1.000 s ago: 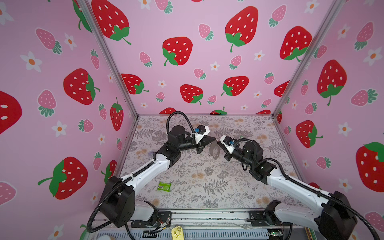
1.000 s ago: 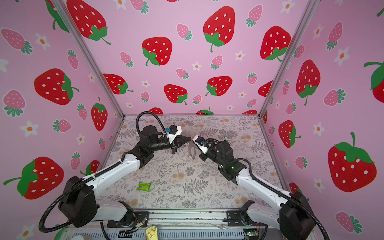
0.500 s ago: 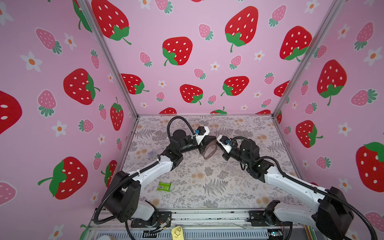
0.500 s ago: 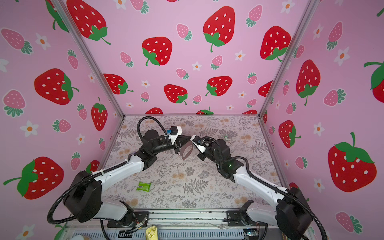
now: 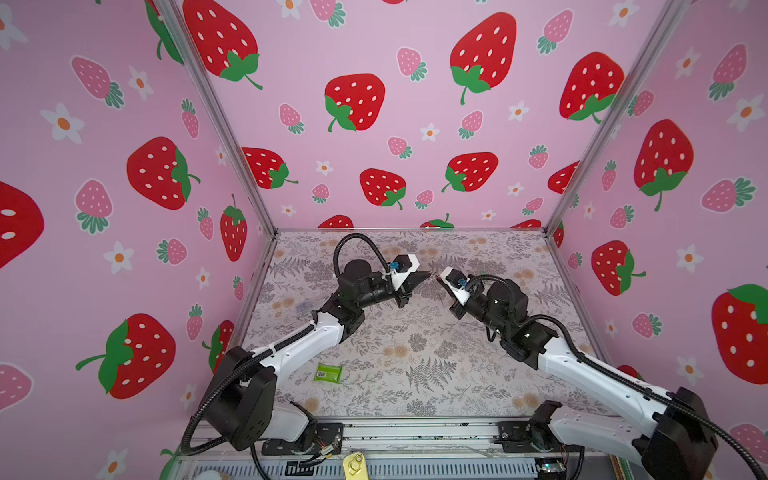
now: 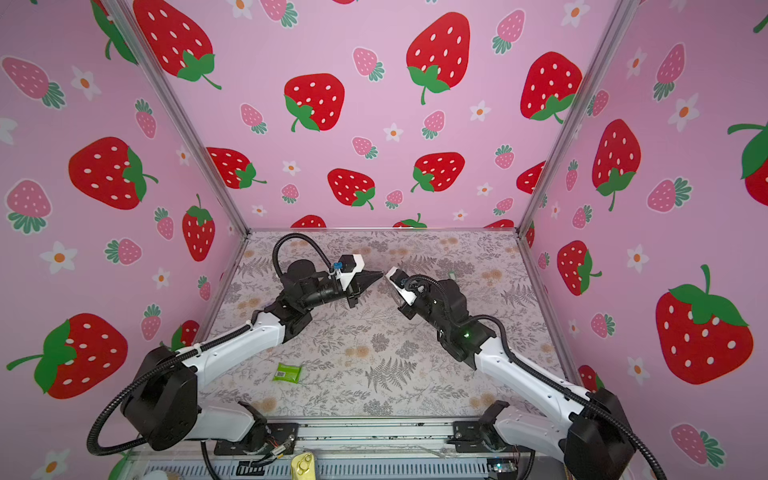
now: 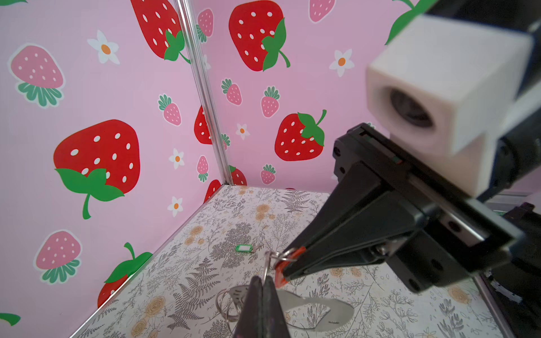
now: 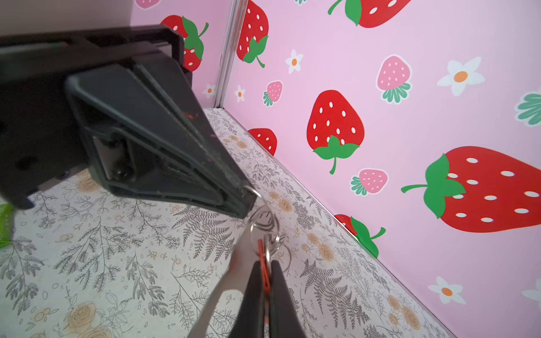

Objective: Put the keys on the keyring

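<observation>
- the left gripper [image 8: 246, 204] is fully closed. its jaws pinch one silver ring at the top of the short chain of the keyring [image 8: 265, 219].
- under this gripper's tip the other rings hang down, and the strap loop [image 8: 222, 295] hangs below them, over the floral table [image 5: 415, 332].
- the right gripper [image 7: 285, 267] is closed too, flat on the red-orange key tag [image 8: 264, 275], which sticks out a little past its tips.
- the two gripper tips are raised over the table and almost touch.
- the tag's small ring meets the hanging chain just in front of the right gripper. if it is threaded on, i cannot tell.
- the green key tag [image 7: 244, 248] lies on the table, well beyond both tips.
- a green packet [image 5: 328, 372] with a barcode label lies far behind the left gripper, near its arm.
</observation>
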Controlling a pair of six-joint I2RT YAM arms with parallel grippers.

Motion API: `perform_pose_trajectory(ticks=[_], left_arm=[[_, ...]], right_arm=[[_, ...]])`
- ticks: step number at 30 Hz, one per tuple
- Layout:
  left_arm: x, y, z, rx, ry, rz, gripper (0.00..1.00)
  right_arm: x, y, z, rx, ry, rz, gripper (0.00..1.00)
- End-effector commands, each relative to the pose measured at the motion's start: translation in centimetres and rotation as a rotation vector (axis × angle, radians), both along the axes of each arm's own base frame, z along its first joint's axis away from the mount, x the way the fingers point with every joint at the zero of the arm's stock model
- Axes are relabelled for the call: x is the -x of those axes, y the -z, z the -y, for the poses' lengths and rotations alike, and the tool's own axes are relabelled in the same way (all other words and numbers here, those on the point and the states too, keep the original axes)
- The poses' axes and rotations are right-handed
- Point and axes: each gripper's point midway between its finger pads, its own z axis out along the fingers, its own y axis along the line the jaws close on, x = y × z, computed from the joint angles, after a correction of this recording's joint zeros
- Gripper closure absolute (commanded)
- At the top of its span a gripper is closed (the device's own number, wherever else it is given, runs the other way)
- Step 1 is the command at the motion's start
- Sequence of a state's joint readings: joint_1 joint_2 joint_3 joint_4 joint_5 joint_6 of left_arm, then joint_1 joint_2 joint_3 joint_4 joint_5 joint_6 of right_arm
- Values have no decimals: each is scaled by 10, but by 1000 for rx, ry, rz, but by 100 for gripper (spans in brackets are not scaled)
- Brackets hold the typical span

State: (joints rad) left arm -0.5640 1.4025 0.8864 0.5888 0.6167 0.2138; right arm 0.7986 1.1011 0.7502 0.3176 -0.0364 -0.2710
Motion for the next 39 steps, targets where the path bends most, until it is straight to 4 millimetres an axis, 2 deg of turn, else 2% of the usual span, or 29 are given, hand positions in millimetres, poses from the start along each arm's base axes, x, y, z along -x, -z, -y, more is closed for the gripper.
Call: perform_pose_trajectory(ticks=[1,8,11,13,15,17,20,23,26,30,32,34,35,37,39], left_arm=[[6,-10,-1,-17,9,54,100],[10,0,-4,-74,11,47,100],[10,12,-4,-121,18,20,99],[4,18,-8,-131,-20,3,82],[-2,21,-17,-118,-65,-4,70],[-11,22,-33,-87,-139,-13,48],[-27,22,-64,0,-247,-71,48],[-48,27,-102,53,-432,-201,40],[-47,36,-119,-72,-496,-203,34],[-48,42,-136,-117,-578,-191,30],[-57,52,-150,-114,-679,-205,26],[-62,59,-162,-99,-756,-224,17],[-62,60,-163,-94,-758,-231,14],[-64,61,-163,-71,-767,-269,0],[-67,64,-163,-61,-768,-313,1]], right_arm=[[1,-22,5,-21,22,57,100],[-5,-22,8,50,50,85,100],[-7,-17,2,102,26,89,100],[-8,-9,-5,147,-3,83,100],[-9,-1,-15,185,-49,74,100],[-13,7,-27,219,-87,62,100],[-19,19,-47,249,-147,42,100],[-23,27,-67,234,-215,25,100],[-24,31,-87,212,-285,8,100],[-30,38,-106,164,-327,-46,100],[-37,47,-110,147,-304,-91,100],[-46,65,-107,157,-263,-142,100],[-50,72,-105,162,-244,-161,100],[-58,88,-97,177,-193,-196,100],[-62,99,-87,199,-150,-210,100]])
